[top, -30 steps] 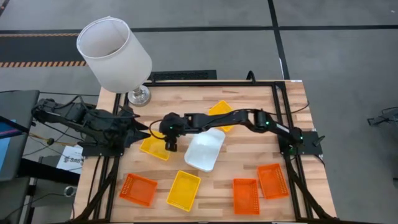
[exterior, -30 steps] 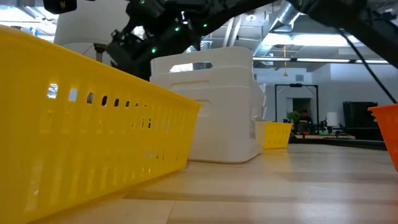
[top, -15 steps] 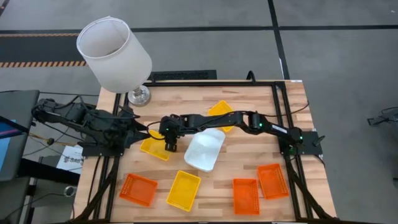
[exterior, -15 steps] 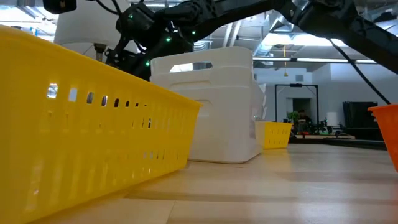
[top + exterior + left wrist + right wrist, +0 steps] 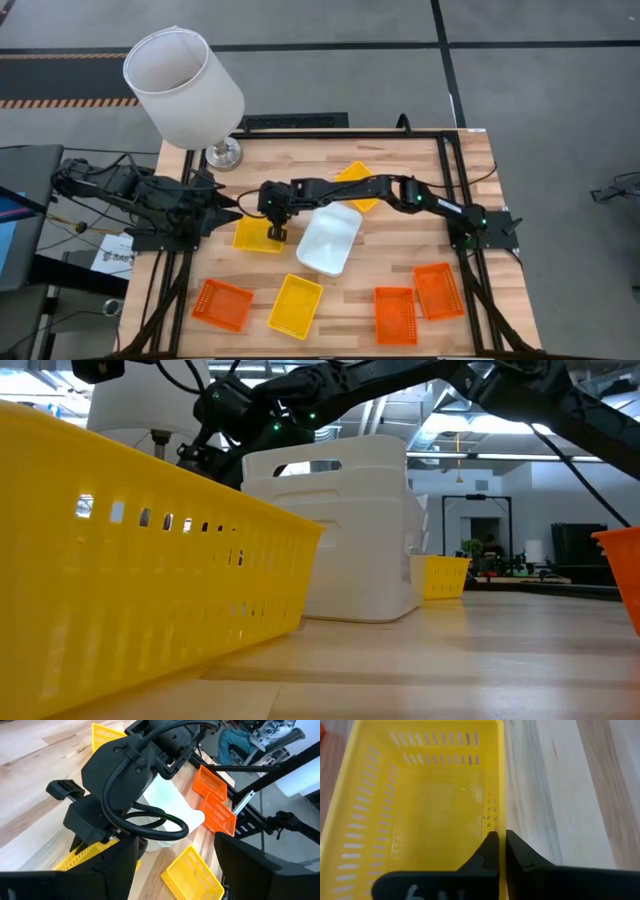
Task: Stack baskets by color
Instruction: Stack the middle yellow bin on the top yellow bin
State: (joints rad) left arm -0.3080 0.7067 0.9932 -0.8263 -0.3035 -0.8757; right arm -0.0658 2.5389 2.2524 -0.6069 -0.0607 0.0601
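Note:
My right arm reaches across the table, and my right gripper (image 5: 277, 232) (image 5: 500, 851) is shut on a yellow basket (image 5: 257, 235) (image 5: 420, 815) at the left middle. Beside it lies a stack of white baskets (image 5: 328, 240) (image 5: 340, 530). Another yellow basket (image 5: 355, 185) lies farther back, and one more (image 5: 295, 305) near the front edge. Three orange baskets (image 5: 222, 305) (image 5: 395, 315) (image 5: 438, 290) rest along the front. My left gripper (image 5: 228, 212) (image 5: 180, 872) waits open at the table's left edge, holding nothing. My right gripper pinches the rim of the yellow basket's side wall (image 5: 501, 827), on the side away from the front edge. One finger is inside the basket and one outside. The fingers slant down from the table's right. The basket looks to rest flat on the table.
A lamp with a large white shade (image 5: 183, 85) and a metal foot (image 5: 225, 153) stands at the far left corner. A black frame (image 5: 450, 180) borders the table. Bare wood shows at the far right and between the white stack and the orange baskets.
My right gripper has sunk onto the yellow basket and shut on its wall. The basket has turned a little and now lies squarer to the table's edges, slightly nearer the white stack.

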